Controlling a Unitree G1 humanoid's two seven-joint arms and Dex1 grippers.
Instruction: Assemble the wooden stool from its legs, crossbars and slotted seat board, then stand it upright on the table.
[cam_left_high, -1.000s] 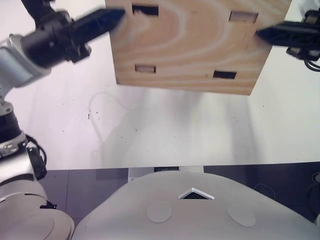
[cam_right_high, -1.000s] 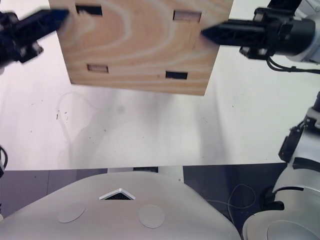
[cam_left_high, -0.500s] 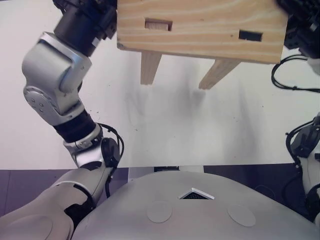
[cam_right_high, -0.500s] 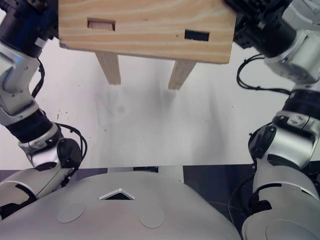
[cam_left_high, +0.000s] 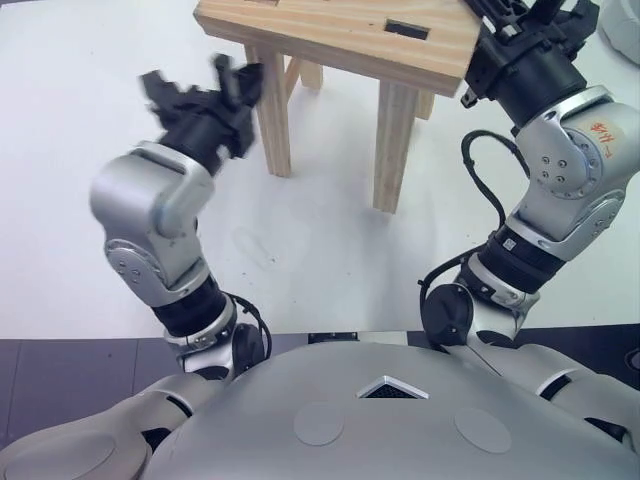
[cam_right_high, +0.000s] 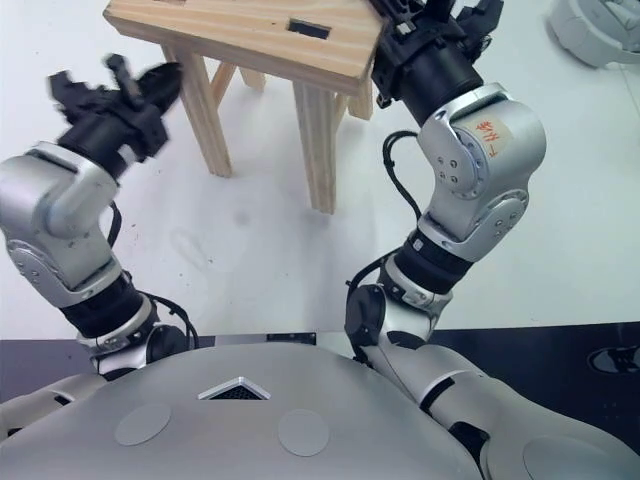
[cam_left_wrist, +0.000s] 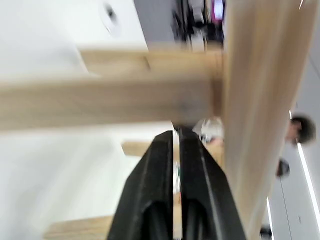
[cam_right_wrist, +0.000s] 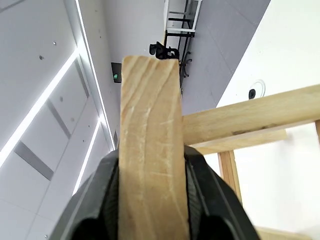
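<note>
One stool (cam_left_high: 330, 55) upright | right end effector (cam_left_high: 475, 45) clamps its seat board (cam_right_high: 250, 30) edge | left end effector (cam_left_high: 248, 85) closed, beside leg (cam_left_high: 272, 120)

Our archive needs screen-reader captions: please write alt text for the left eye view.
A pale wooden four-legged stool stands upright on a white table. The right claw grips its seat's edge; the left claw, shut and empty, sits beside a front leg.
</note>
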